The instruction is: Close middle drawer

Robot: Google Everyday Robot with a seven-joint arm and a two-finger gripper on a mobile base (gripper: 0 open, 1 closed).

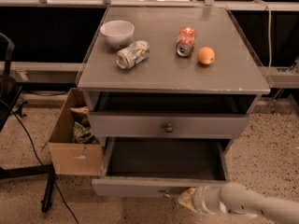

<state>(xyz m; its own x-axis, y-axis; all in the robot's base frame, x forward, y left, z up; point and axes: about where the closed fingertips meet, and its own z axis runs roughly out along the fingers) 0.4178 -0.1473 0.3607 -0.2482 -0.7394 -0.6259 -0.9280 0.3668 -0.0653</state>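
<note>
While my arm (pixel 261 206) comes in from the lower right, my gripper (pixel 188 200) sits low at the bottom edge of the middle drawer (pixel 131 187), just right of its small knob (pixel 164 193). The gripper is pressed together; I cannot tell whether it touches the front. The drawer stands pulled well out of the grey cabinet (pixel 243 85) toward me, its tray bare and dark. Above it, the upper drawer (pixel 140 124) juts out only a little. On the cabinet top lie a white bowl (pixel 117 32), a silver can (pixel 132 54) on its side, a red can (pixel 186 41) and an orange (pixel 206 55). A cardboard box (pixel 74 157) stands on the floor to the left.
</note>
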